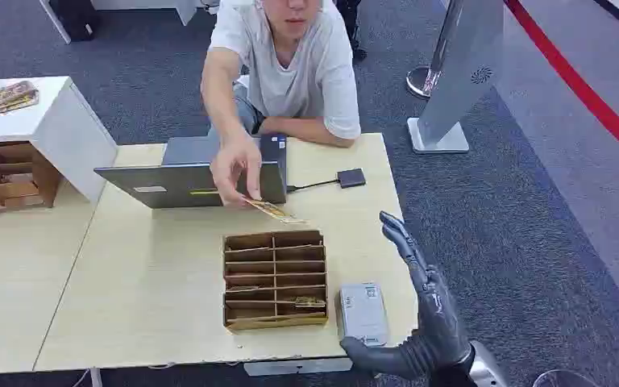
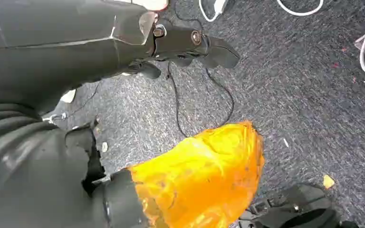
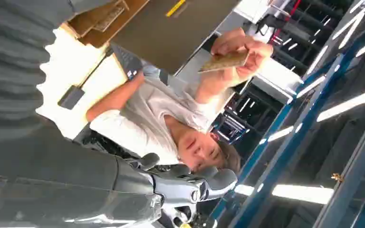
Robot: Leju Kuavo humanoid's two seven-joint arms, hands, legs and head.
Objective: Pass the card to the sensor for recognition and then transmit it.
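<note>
A person across the table pinches a tan card (image 1: pixel 271 210) just above the far edge of the cardboard divider box (image 1: pixel 275 278). The same card (image 3: pixel 223 61) shows in the right wrist view, held in the person's fingers. A grey sensor box (image 1: pixel 363 313) lies flat near the table's front edge. My right hand (image 1: pixel 419 318) hovers just right of the sensor, fingers stretched out toward the person, nothing in it. My left hand (image 2: pixel 180 42) hangs over the carpet and holds nothing.
An open laptop (image 1: pixel 185 181) stands behind the divider box, with a small dark adapter (image 1: pixel 351 178) on a cable to its right. A white cabinet (image 1: pixel 64 121) with another divider box stands at left. A grey stand (image 1: pixel 459 72) rises beyond the table. An orange wrapping covers my left thumb.
</note>
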